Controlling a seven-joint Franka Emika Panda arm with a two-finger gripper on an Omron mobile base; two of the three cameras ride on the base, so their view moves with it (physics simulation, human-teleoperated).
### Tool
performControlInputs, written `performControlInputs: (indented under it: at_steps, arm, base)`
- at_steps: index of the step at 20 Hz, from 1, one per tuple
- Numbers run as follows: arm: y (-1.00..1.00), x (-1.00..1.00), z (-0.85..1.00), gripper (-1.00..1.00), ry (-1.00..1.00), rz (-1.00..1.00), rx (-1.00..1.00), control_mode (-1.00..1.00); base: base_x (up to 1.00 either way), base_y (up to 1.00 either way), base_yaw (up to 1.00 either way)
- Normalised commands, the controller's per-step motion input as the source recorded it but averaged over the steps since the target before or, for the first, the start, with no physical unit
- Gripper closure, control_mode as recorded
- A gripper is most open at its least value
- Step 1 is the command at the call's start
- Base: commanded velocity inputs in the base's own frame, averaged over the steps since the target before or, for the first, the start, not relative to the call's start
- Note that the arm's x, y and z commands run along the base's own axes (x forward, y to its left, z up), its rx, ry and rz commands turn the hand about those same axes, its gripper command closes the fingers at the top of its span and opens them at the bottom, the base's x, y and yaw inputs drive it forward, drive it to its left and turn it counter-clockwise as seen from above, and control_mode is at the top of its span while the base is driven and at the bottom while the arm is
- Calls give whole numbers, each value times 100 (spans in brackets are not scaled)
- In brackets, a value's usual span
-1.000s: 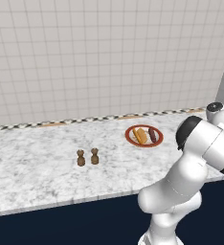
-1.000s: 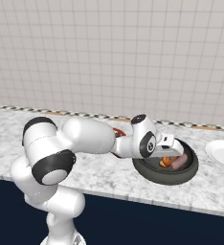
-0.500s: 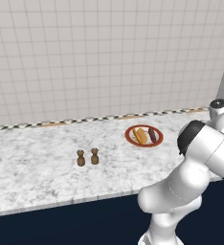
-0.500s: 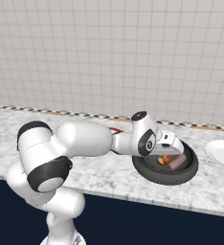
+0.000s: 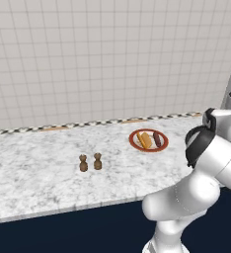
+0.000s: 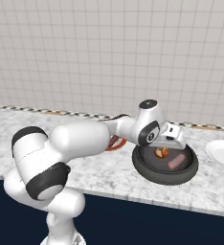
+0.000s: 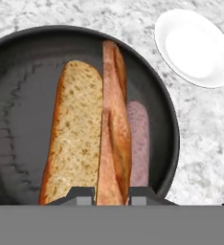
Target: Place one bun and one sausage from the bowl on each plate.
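Where the two finger tips rise at the bottom centre of the hand view, the gripper point(image 7: 112, 194) is seen pinched on the near end of the bun point(image 7: 92, 131). The bun is laid lengthwise in the dark bowl point(image 7: 18, 62), its cut face at the left and its crust ridge running up the middle of the frame. A pinkish sausage point(image 7: 139, 143) is lying just right of the bun. A white plate point(image 7: 195, 48) is placed on the marble counter point(image 7: 205, 139) at the upper right. In the left base view, a red-rimmed plate point(image 5: 135, 144) carrying a bun and a sausage is found right of centre, with two small brown shakers point(image 5: 90, 162) left of it.
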Motion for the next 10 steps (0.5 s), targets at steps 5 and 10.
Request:
performControlInputs:
  at_steps: [5,10]
  arm:
    - [3,-7,19,100,1,0,22,-100]
    - [47,-24,0,100,0,6,8,-100]
  base:
    - [0,0,0]
    - [0,0,0]
